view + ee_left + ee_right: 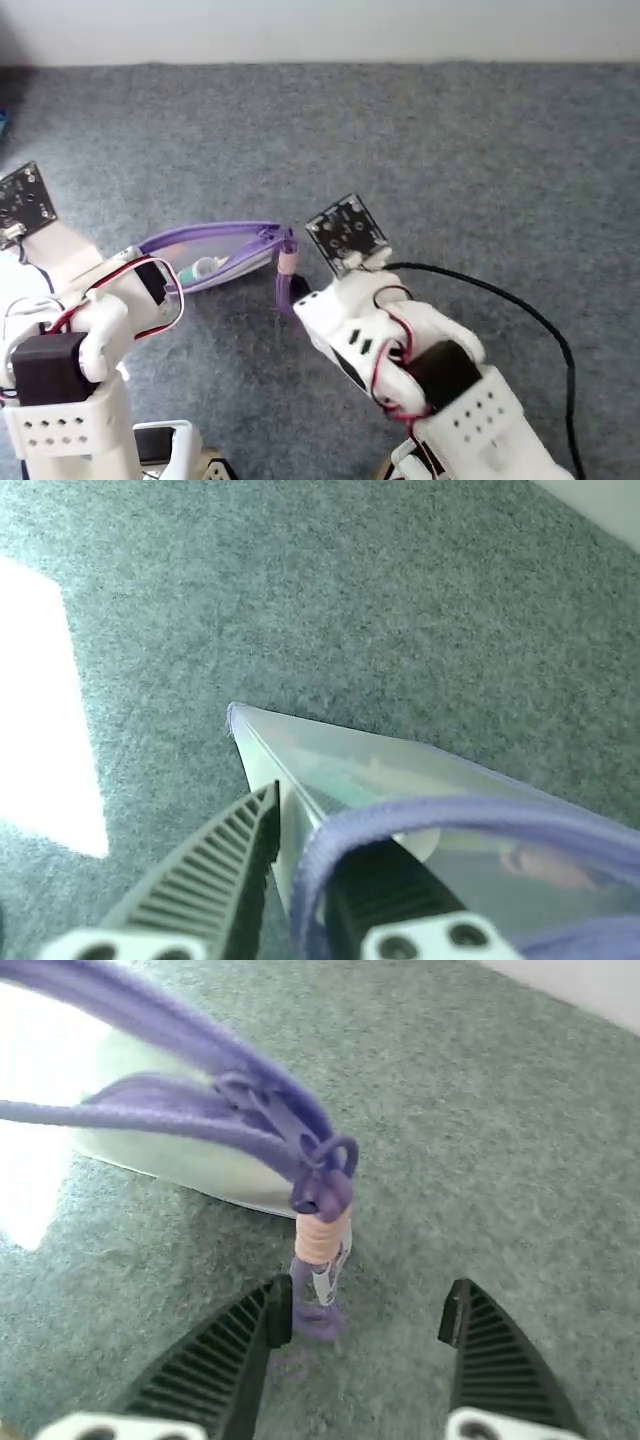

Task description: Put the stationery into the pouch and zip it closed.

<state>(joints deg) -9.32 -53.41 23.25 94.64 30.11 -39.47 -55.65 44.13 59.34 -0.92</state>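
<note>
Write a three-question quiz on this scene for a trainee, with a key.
1. True or false: the right gripper is shut on the zipper pull.
2. What does the left gripper grip? A) the pouch B) a pen C) nothing
3. Fill in: the pouch lies ___, not zipped shut.
Key: 1 false, it is open, one finger on either side of the pull; 2 A; 3 open.
</note>
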